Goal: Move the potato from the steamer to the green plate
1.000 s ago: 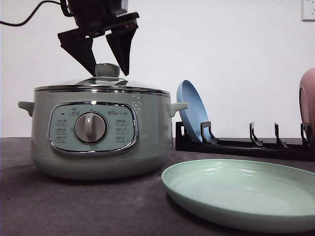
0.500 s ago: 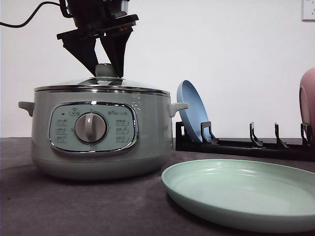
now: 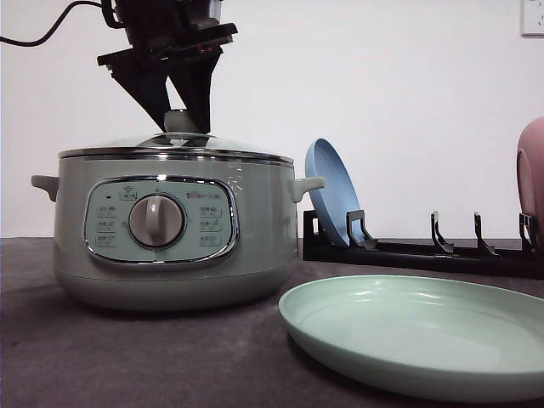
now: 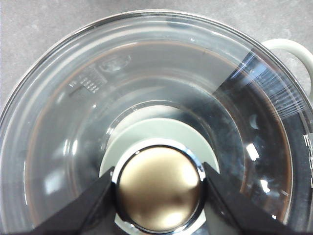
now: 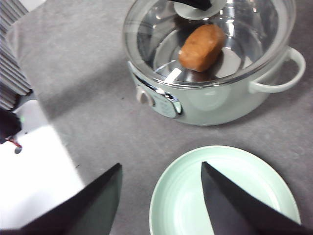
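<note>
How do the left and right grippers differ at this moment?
The left gripper is closed, its fingers pressed on the lid knob of the steamer; the right gripper is open, holding nothing, above the green plate. Both have black fingers.

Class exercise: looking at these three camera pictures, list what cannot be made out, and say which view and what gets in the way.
- Front view: the potato is hidden by the steamer wall.
- Front view: the pink plate is cut off by the picture's edge.
- Left wrist view: the lid knob and glass glare hide the steamer's inside.
- Front view: the panel labels are too small to read.
</note>
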Motion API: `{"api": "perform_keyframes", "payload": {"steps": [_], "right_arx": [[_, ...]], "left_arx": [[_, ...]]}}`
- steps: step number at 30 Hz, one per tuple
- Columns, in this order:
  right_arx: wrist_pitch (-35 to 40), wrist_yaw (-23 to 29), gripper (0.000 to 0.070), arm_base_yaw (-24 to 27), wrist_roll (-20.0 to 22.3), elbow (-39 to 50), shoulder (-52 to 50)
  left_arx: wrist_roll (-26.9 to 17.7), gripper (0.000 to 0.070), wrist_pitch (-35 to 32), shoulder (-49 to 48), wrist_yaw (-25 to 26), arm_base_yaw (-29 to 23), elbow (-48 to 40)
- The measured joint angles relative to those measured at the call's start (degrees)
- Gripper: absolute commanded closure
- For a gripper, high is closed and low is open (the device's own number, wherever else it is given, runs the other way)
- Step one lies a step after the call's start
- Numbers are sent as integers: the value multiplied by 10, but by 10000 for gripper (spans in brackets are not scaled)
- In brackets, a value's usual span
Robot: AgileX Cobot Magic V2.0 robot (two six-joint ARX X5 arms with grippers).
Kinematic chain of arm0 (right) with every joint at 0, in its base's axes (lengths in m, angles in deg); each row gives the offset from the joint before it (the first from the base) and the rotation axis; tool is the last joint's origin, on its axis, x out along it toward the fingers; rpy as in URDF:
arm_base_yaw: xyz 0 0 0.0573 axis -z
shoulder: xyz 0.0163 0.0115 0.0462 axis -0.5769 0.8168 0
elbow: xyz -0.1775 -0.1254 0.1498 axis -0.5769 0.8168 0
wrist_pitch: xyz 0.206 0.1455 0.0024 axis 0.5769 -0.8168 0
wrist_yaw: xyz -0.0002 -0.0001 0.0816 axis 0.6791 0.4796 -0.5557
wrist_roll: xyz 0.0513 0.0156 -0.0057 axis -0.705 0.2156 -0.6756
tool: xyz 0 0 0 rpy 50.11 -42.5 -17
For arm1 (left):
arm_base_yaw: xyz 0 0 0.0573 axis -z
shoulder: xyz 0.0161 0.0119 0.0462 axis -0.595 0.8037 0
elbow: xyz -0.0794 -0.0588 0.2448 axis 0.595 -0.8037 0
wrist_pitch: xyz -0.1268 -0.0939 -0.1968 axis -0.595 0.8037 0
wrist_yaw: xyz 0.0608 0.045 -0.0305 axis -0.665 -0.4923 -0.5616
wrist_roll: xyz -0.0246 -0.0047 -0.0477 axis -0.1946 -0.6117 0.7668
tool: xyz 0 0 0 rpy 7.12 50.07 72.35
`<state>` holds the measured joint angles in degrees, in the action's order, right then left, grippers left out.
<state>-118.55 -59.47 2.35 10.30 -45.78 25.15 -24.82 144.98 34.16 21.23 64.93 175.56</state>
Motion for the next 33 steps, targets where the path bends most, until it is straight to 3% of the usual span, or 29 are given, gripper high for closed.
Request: {"api": "perform_keyframes", "payload": {"steps": [9,20,33], "right_arx": [[0,1,382,0,0,0,0],[0,1,382,0,0,0,0],[0,1,380,0,-3,0,0]], "left_arx": [[1,700,2,-14,3,-5,0],[1,700,11,-99,5,-35,0],[0,700,52,-199,-24,-158,-1]]}}
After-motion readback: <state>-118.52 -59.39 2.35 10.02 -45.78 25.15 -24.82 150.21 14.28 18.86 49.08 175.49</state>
